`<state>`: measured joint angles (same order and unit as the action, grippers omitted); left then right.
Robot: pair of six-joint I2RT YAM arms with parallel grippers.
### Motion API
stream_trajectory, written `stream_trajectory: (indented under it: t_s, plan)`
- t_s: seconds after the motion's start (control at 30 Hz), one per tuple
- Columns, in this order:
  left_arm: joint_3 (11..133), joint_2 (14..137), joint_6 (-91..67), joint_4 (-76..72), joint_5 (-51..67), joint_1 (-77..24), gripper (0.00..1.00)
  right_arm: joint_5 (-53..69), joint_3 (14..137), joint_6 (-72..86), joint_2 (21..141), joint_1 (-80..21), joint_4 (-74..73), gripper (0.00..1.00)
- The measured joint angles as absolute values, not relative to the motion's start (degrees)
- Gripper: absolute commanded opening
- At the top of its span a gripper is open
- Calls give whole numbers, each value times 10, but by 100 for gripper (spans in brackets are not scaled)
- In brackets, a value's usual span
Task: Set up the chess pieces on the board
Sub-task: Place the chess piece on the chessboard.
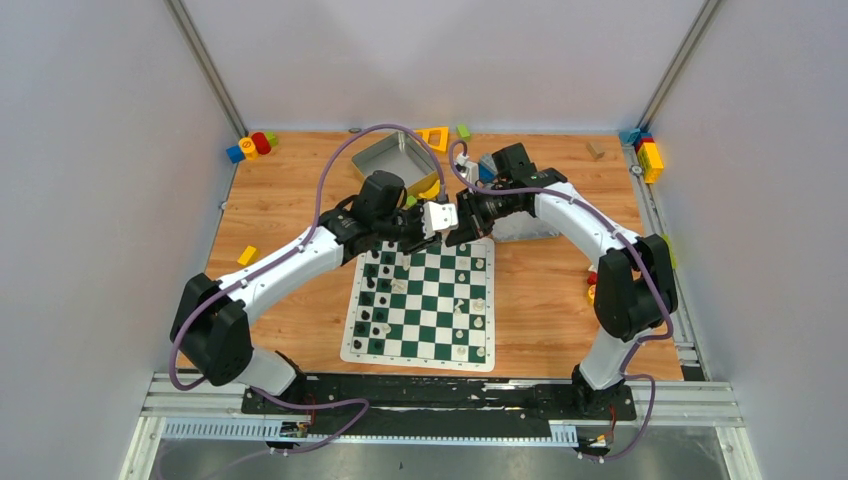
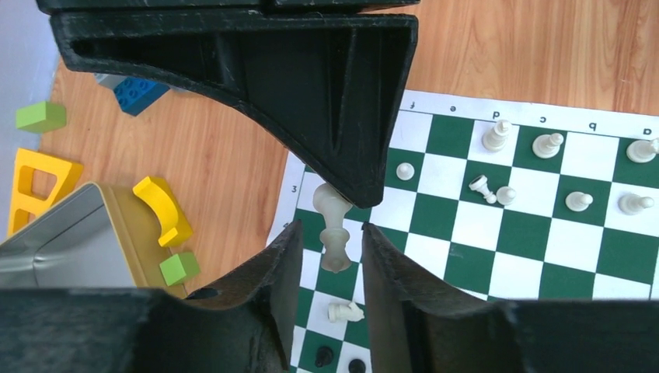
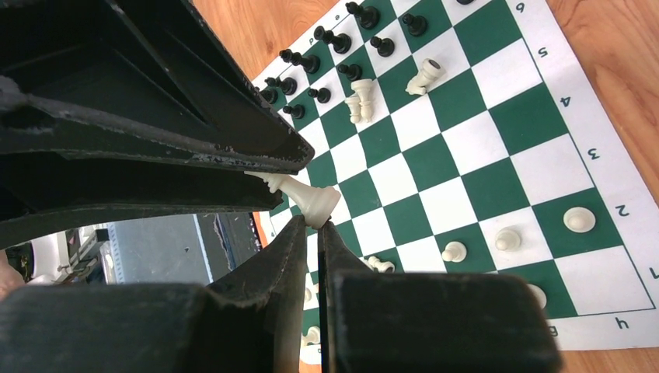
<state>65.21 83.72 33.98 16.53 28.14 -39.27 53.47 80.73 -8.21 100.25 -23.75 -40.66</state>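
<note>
The green-and-white board (image 1: 415, 362) lies mid-table. Black chess pieces (image 1: 375, 300) stand on its left columns and white ones (image 1: 478, 300) on its right. Both grippers meet above the board's far edge. My right gripper (image 3: 312, 221) is shut on the base of a cream-white piece (image 3: 311, 200), held sideways in the air. My left gripper (image 2: 326, 227) stands open around that piece's head (image 2: 336, 249), with a gap on each side. A white knight (image 2: 344, 312) lies tipped on the board (image 2: 466, 256) below.
A grey metal tray (image 1: 392, 158) sits behind the left gripper, with a yellow arch block (image 2: 163, 210) and a green cube (image 2: 179, 268) beside it. A second tray (image 1: 520, 225) lies under the right arm. Toy blocks (image 1: 252, 145) (image 1: 645, 150) sit in both back corners.
</note>
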Motion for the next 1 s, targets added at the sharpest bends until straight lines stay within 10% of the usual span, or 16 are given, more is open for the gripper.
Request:
stream_trajectory:
  t_s: [0.43, 0.53, 0.8, 1.0]
  plan:
    - [670, 849, 341, 195, 286, -392, 16, 539, 807, -80, 1003, -235, -408, 4]
    - [674, 851, 341, 201, 289, -392, 1, 541, 807, -80, 1003, -234, -410, 15]
    - [726, 878, 350, 251, 297, -394, 0, 539, 795, -82, 1001, -208, -410, 56]
    - [793, 925, 369, 334, 286, -413, 0, 536, 730, -94, 952, -112, -411, 58]
